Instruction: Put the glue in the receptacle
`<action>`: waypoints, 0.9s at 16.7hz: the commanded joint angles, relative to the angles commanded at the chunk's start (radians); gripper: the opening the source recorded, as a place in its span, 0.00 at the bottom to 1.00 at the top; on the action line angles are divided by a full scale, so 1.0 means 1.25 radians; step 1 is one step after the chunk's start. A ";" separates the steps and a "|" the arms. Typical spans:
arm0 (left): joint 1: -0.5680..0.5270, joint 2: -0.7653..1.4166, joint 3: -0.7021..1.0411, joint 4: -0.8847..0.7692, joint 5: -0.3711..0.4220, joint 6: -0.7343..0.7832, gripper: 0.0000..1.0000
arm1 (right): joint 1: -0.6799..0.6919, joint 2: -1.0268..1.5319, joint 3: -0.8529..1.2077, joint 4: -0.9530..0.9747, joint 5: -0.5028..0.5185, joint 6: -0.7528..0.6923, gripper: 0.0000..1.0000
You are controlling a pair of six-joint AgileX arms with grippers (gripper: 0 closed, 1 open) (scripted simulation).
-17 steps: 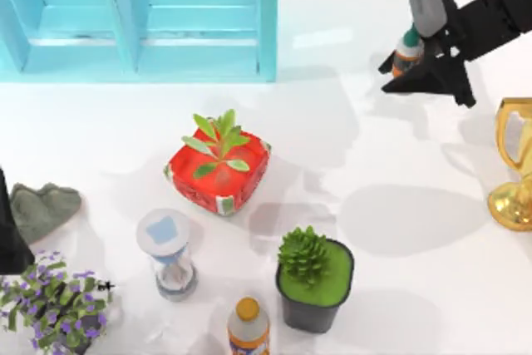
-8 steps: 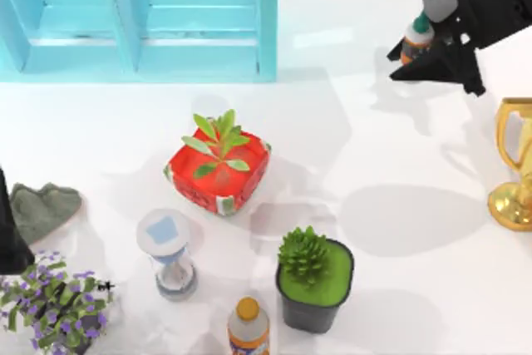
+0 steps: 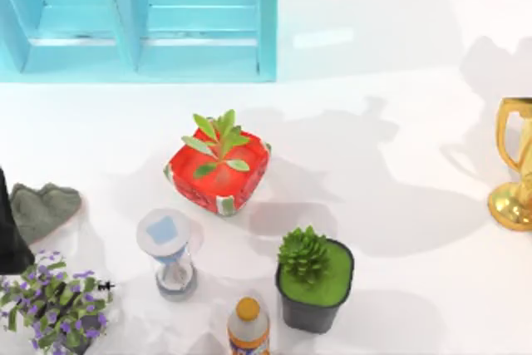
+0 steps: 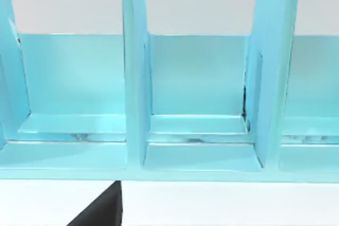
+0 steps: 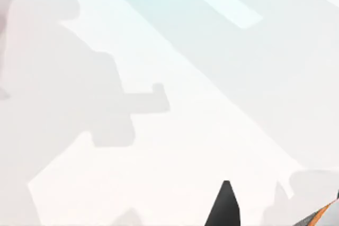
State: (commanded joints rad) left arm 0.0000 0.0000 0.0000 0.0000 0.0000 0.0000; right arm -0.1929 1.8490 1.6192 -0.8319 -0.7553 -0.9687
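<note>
From above, the white table (image 3: 399,205) carried a turquoise shelf unit (image 3: 141,18) at the back left, a red planter (image 3: 218,172), an hourglass (image 3: 170,253), a black-potted succulent (image 3: 314,280), an orange-capped bottle (image 3: 248,330) and a gold trophy (image 3: 515,164) at the right edge; the left arm (image 3: 10,230) sat parked at the left edge.

The left wrist view faced the shelf's open compartments (image 4: 196,78); I could not tell that gripper's state.

In the right wrist view, one dark fingertip (image 5: 224,205) hung over bare table, with an orange and white sliver of the glue (image 5: 327,214) at the frame corner; how firmly it was held, I could not tell.
</note>
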 joint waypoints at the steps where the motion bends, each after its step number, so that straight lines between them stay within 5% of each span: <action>1: 0.000 0.000 0.000 0.000 0.000 0.000 1.00 | -0.043 -0.053 -0.052 0.030 0.014 0.043 0.00; 8: 0.000 0.000 0.000 0.000 0.000 0.000 1.00 | -0.321 -0.387 -0.469 0.269 0.114 0.273 0.00; 15: 0.000 0.000 0.000 0.000 0.000 0.000 1.00 | -0.448 -0.536 -0.783 0.442 0.158 0.345 0.00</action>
State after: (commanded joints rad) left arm 0.0000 0.0000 0.0000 0.0000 0.0000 0.0000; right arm -0.7524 1.1793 0.6404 -0.2792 -0.5577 -0.5375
